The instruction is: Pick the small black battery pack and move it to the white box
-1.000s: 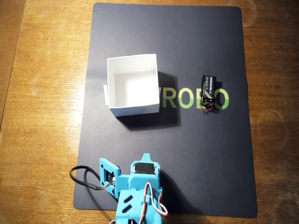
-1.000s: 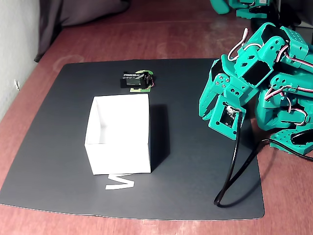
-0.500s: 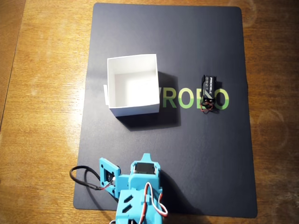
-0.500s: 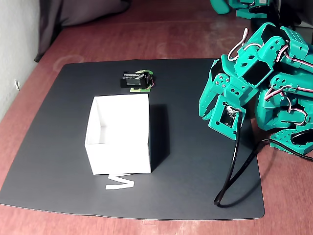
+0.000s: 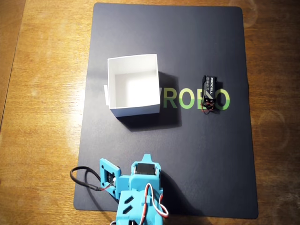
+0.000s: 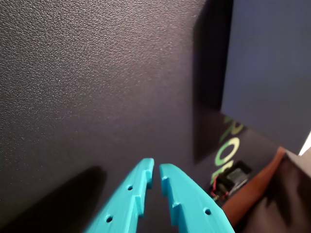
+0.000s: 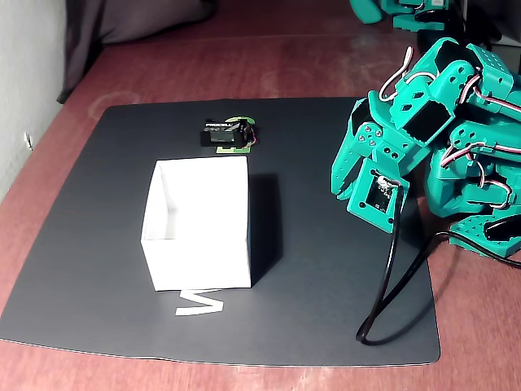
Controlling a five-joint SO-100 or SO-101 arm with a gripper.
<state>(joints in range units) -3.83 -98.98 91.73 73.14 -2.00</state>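
The small black battery pack [image 5: 209, 93] lies on the green lettering at the right of the dark mat, its thin wires at the near end. In the fixed view the battery pack [image 7: 227, 133] sits just behind the white box [image 7: 199, 261]. The white box [image 5: 136, 110] stands open and holds nothing, left of the pack in the overhead view. My teal arm [image 5: 140, 187] is folded at the mat's near edge, well away from both. In the wrist view my gripper [image 6: 156, 170] is shut on nothing, with the pack [image 6: 234, 175] at the lower right and the box wall [image 6: 267, 63] at the upper right.
A dark mat [image 5: 201, 154] covers the wooden table [image 5: 42, 93]. A black cable [image 5: 79, 176] loops off the arm's left side in the overhead view, and the same cable [image 7: 383, 301] trails over the mat's near right corner in the fixed view.
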